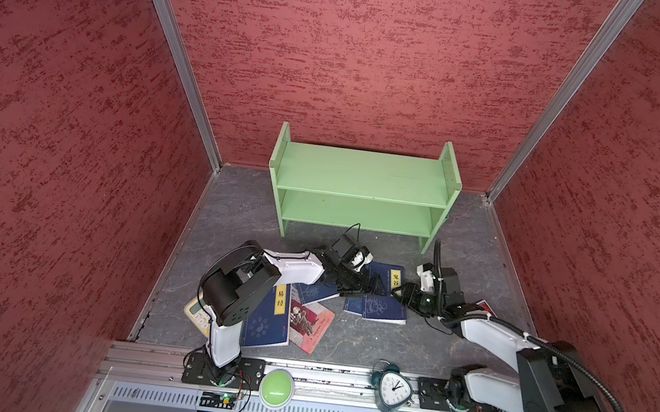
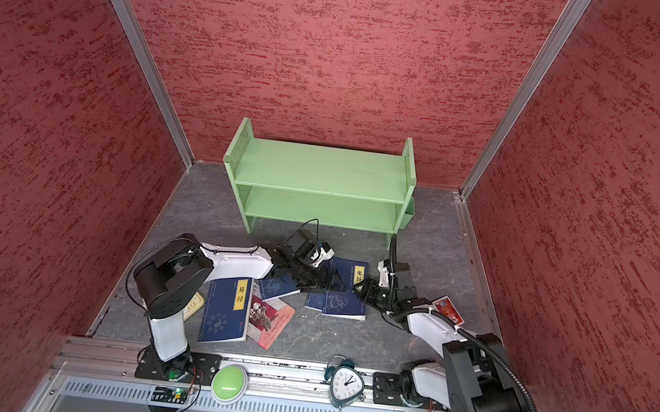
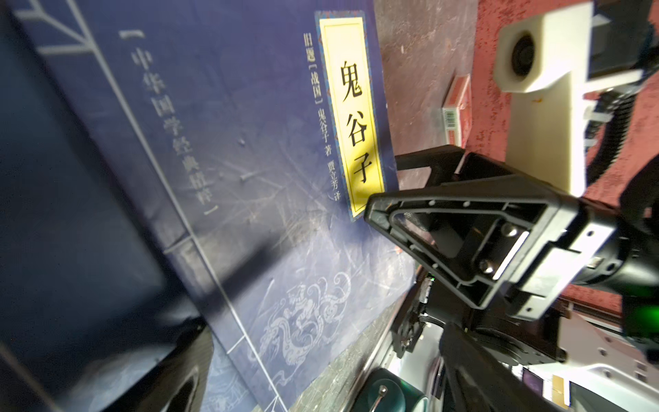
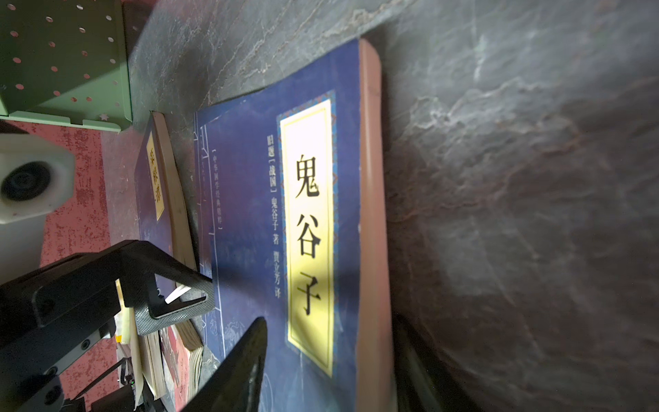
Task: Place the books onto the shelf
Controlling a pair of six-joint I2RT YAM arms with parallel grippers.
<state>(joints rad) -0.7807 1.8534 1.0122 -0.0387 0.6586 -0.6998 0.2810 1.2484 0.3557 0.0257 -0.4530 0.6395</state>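
The right hand [image 1: 395, 292] lies low at the right edge of the 鬼谷子 book [image 1: 383, 272]. Its fingers [image 3: 460, 232] are half spread: one reaches over the yellow title label, the other sits off the cover beside the page edge. Whether either presses the book I cannot tell. The left hand [image 1: 360, 283] hovers over the same cover from the spine side, spread wide and holding nothing, with one textured pad [image 4: 171, 314] just at the spine.

That book lies flat on the grey tabletop [image 1: 235, 214], and a second navy book [image 1: 352, 304] shows from beneath its near left corner. Beside the spine, under the left wrist, is the 菜根谭 book [image 1: 317, 292]. Closer to the left arm's base lie the 易经 book [image 1: 265, 325] and, touching it, the red-pink book [image 1: 313, 326]. A cream calculator [image 1: 194, 312] is partly hidden under that arm.

The shelf [image 1: 363, 173] stands behind them at the back wall, both boards bare green. A small green cup [image 2: 407, 215] hangs on its right panel, its inside hidden.

The left forearm runs rightward from a raised elbow. The right arm folds at an elbow far to the right, its forearm slanting left and away, wrist low.
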